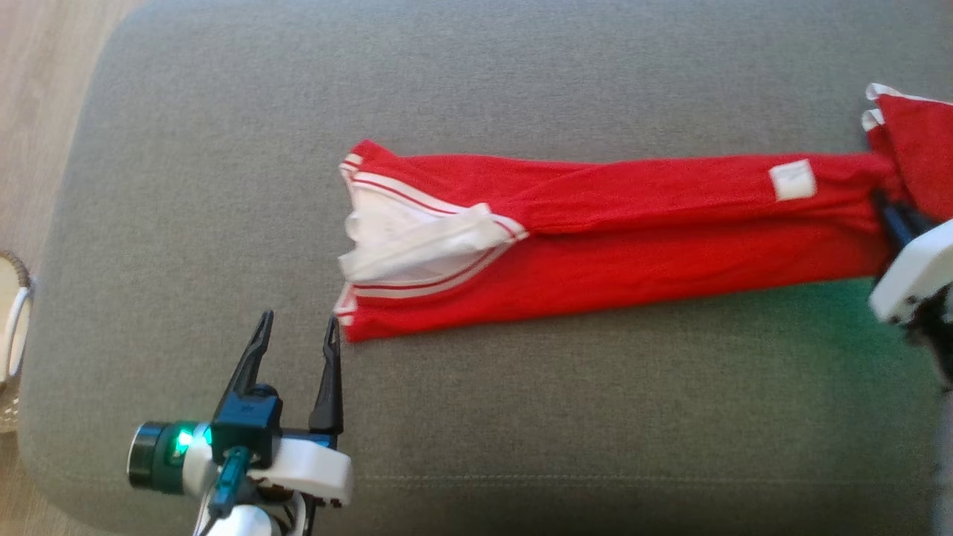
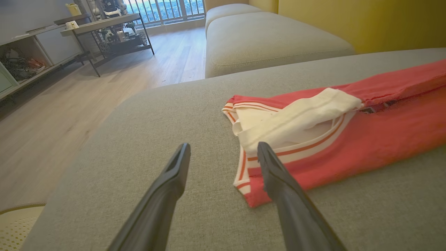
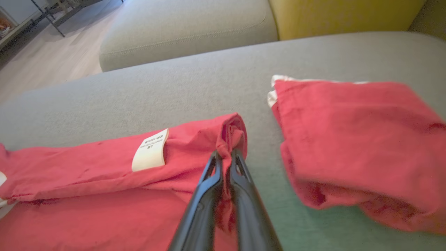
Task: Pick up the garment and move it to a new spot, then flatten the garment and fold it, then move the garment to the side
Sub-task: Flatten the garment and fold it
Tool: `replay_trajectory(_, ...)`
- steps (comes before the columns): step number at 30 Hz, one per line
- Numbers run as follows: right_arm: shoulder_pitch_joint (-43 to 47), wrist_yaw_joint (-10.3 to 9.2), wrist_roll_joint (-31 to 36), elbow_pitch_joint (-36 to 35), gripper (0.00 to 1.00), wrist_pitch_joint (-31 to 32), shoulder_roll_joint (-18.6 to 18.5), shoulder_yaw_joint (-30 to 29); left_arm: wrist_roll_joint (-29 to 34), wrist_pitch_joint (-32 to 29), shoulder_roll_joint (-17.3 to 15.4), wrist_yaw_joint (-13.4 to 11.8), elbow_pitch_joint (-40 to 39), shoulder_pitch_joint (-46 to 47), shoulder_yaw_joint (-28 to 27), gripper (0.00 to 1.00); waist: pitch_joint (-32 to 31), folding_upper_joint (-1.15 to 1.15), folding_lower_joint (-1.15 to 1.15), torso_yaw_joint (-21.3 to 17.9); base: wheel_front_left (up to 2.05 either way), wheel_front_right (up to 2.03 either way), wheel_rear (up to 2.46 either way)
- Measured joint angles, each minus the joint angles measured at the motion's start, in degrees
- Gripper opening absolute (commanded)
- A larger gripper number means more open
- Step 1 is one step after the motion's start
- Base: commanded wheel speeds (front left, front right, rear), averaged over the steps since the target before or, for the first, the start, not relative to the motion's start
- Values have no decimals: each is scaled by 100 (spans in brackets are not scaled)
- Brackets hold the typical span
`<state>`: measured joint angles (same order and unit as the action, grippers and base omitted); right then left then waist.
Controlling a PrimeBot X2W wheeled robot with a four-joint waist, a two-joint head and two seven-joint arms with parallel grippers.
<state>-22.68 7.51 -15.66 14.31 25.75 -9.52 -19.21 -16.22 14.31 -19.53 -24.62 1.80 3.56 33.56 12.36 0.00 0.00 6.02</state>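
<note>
A red garment (image 1: 633,223) with white, red-striped trim lies stretched left to right across the grey cushion (image 1: 521,417). Its white-trimmed end (image 2: 299,118) faces left and a white label (image 1: 792,181) sits near its right end. My right gripper (image 1: 886,205) is shut on a bunched fold at that right end (image 3: 230,134), its fingertips (image 3: 216,164) pinching the cloth. More red cloth with a white edge (image 3: 348,132) lies just to the right; I cannot tell whether it is joined. My left gripper (image 1: 299,318) stands open beside the garment's near left corner (image 2: 254,195), holding nothing.
The cushion's rounded left edge drops to a wooden floor (image 1: 37,89), where a pale basket (image 1: 11,327) stands. Beyond the cushion are another grey seat (image 2: 271,38), a yellow wall (image 2: 366,21) and a dark-framed table (image 2: 104,24).
</note>
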Motion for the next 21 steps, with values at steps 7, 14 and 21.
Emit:
replay_trajectory(7, -310, 0, 46, -374, 0, 212, -294, 162, 4, 0, 63, 169, 114, 0, -96, 100, -26, 0, 0, 37, 0, 0, 0)
replay_trajectory(14, -472, 0, -11, -689, 0, 368, -110, 844, 63, 0, 183, 330, 287, -70, -100, 100, -105, 0, 0, 215, 0, 0, 0)
replay_trajectory(21, -475, 0, -94, -958, 0, 456, 226, 1720, 101, 0, 243, 408, 399, -122, -121, 100, -224, 0, 0, 484, 0, 0, 0)
